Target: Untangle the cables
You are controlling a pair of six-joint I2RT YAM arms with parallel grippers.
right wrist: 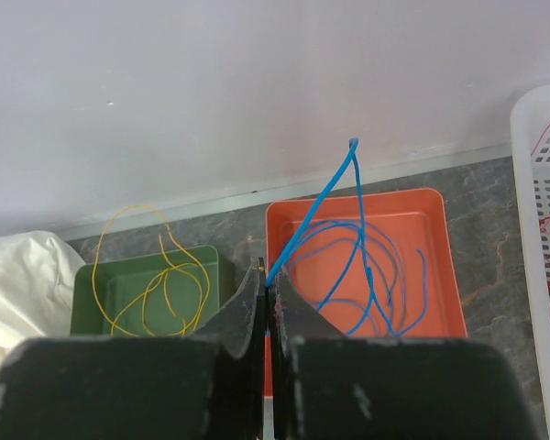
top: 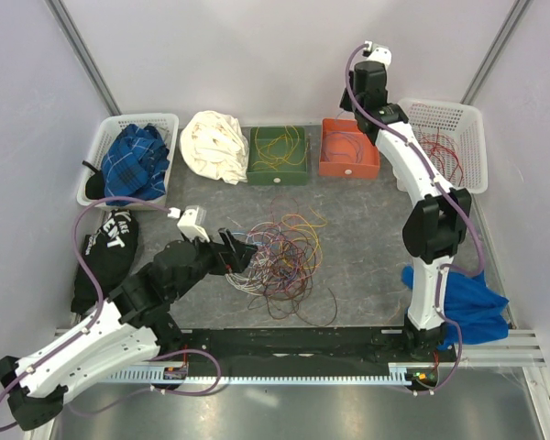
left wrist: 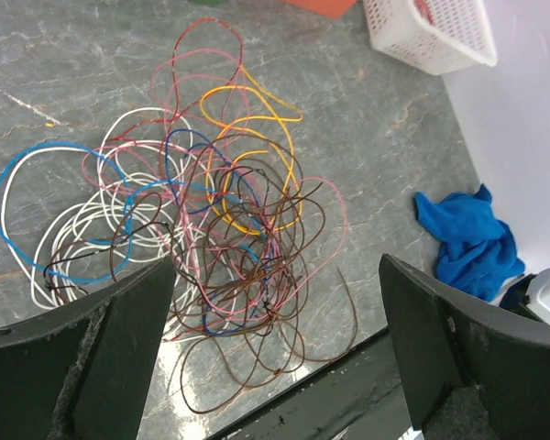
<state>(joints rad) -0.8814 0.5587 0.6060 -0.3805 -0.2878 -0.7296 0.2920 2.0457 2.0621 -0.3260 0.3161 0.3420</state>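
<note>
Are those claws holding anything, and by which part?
The right gripper pinches one stretch of a blue cable; its loops reach into the orange tray. The left gripper is open, empty.

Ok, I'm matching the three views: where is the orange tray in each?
Top external: orange tray at the back, right of centre.
Left wrist: tray is a sliver at the top edge.
Right wrist: tray centre, behind right gripper shut on blue cable.
Shared landmark: white basket just right of it.
</note>
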